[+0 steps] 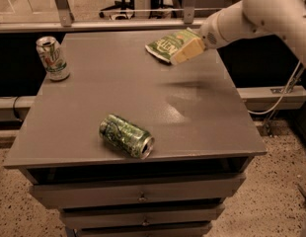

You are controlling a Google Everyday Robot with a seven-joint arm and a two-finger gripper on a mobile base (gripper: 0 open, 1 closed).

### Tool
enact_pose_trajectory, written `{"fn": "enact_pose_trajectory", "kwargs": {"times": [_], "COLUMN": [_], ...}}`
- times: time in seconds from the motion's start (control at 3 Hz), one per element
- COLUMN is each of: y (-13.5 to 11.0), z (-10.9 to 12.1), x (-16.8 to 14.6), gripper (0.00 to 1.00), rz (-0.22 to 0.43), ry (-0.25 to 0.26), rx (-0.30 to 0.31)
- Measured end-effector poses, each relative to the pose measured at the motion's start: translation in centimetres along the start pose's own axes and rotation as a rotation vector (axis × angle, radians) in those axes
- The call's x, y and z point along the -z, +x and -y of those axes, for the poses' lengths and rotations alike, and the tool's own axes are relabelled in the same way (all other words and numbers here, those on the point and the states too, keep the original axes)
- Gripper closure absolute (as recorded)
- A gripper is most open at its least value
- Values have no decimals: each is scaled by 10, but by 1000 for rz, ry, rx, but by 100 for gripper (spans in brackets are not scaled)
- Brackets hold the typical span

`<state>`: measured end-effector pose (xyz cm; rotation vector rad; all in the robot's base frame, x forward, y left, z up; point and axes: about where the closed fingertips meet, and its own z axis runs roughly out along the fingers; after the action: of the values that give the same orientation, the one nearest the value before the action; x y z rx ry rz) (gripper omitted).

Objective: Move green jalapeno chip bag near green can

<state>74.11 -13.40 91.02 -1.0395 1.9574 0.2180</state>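
Grey table (202,127) carries the green jalapeno chip bag (162,45) flat at upper centre, well apart from the green can (126,136) lying lower left. My gripper (188,52) sits over the bag's right end, placed for a grasp, I judge; spread or pressed together, I cannot tell.

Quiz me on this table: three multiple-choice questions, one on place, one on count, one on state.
1. Where on the table is the green jalapeno chip bag? A near the front edge; B far side, right of centre; C left edge.
2. How many cans are on it? A one; B three; C two.
3. How is the green can posed? A on its side; B upright; C atop the bag.
Key: B, the bag lies far back with the gripper over its right end; C, green can plus white can; A, it lies lengthwise on the table.
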Motion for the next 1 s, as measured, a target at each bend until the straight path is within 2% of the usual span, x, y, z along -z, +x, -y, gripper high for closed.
{"fn": "enact_pose_trajectory", "kwargs": {"times": [0.33,0.67,1.0], "y": [-8,-3,4], "z": [15,44,58], "x": [-30,-71,-85], "gripper": [0,0,2], "rz": [30,17,3], "ry": [58,170,214], "rx": [-53,-76,-90]}}
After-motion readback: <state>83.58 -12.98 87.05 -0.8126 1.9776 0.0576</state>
